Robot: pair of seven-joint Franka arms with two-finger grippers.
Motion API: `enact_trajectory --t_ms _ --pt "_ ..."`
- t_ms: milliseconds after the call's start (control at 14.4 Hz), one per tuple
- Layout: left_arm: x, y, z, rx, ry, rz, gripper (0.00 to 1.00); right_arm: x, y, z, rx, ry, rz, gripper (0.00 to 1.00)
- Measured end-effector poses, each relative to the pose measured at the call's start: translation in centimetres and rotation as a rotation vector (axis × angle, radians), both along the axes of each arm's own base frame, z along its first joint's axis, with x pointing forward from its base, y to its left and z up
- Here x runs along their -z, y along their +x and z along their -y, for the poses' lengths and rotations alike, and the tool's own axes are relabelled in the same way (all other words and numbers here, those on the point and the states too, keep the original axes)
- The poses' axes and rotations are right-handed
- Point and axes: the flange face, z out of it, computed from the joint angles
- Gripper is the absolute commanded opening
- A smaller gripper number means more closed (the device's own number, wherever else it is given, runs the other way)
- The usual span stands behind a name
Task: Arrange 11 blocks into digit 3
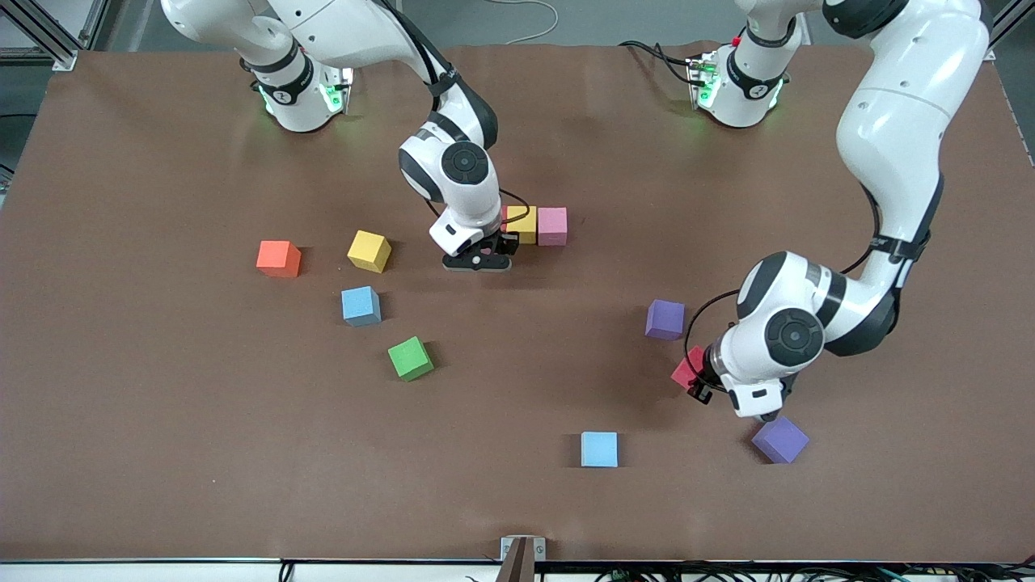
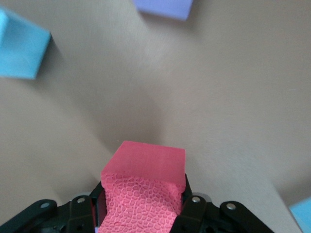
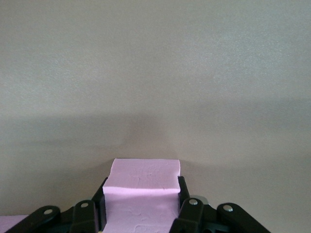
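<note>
Left hand (image 2: 141, 221) pinches the red block (image 2: 146, 187) above the bench, beside the purple block (image 1: 665, 318). Right hand (image 3: 141, 218) grips a pink block (image 3: 143, 194) by the yellow-pink pair (image 1: 535, 225). Lift straight, keep the squeeze gentle.

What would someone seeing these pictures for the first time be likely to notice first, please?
Probably the two white arms, each clamped on a foam cube: the left gripper holds a red block above the table between two purple blocks. The right gripper holds a pale pink block beside the yellow block and pink block, which sit side by side. The other cubes lie scattered.
</note>
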Motion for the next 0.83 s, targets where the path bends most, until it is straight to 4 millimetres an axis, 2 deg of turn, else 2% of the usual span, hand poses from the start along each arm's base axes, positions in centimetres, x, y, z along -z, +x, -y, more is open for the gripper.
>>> enact_trajectory --t_ms 347,832 --pt "-10.0 -1.0 -0.9 0.126 0.05 0.038 0.29 0.0 0.0 0.0 0.002 0.003 0.002 0.02" --pt "-20.3 -5.4 -0.9 0.217 0.094 -0.008 0.29 0.0 -0.1 -0.1 0.0 0.003 0.002 0.09"
